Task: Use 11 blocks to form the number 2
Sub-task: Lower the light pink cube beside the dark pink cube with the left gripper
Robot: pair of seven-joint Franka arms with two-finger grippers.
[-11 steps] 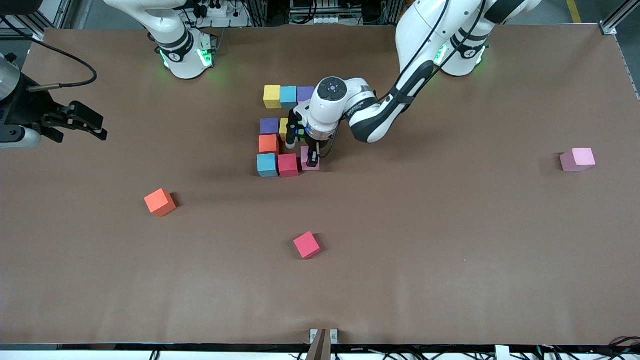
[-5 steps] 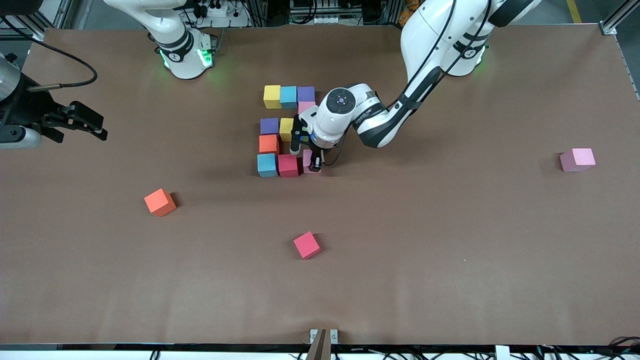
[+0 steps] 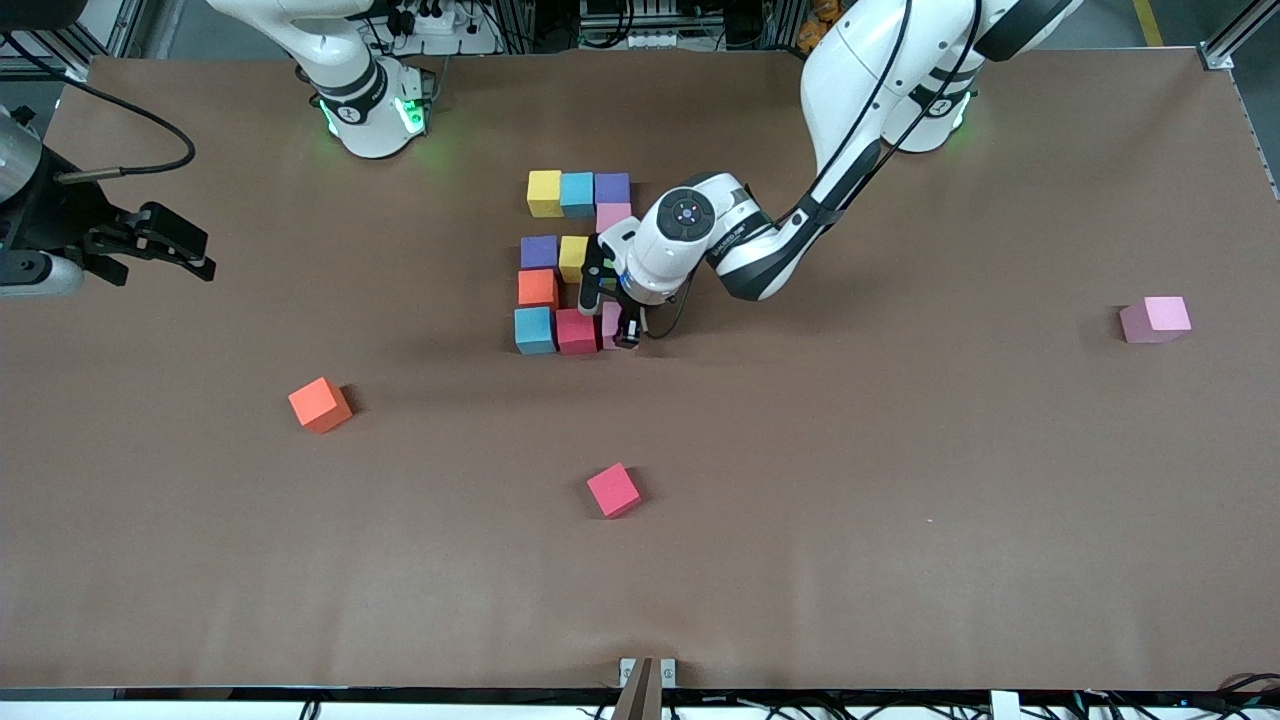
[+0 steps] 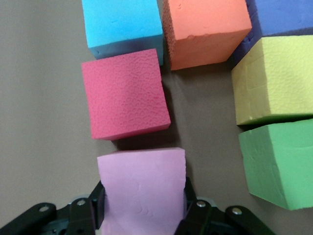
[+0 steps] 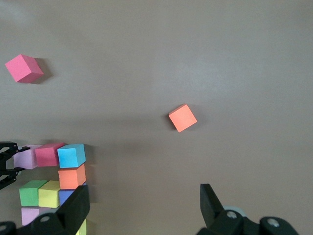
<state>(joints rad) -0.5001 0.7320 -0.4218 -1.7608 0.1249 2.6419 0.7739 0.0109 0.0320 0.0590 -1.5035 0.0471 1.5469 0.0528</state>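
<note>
Clamping pink block beside red block: left claw; right claw apart, waiting.

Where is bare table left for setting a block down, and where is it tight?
Bare table lies between the loose orange block, loose red block and stray pink block. It is crowded at the number 2, where the left gripper holds a pink cube beside the red cube.

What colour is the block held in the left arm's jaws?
Pink: the block in the left gripper shows best in the left wrist view.
</note>
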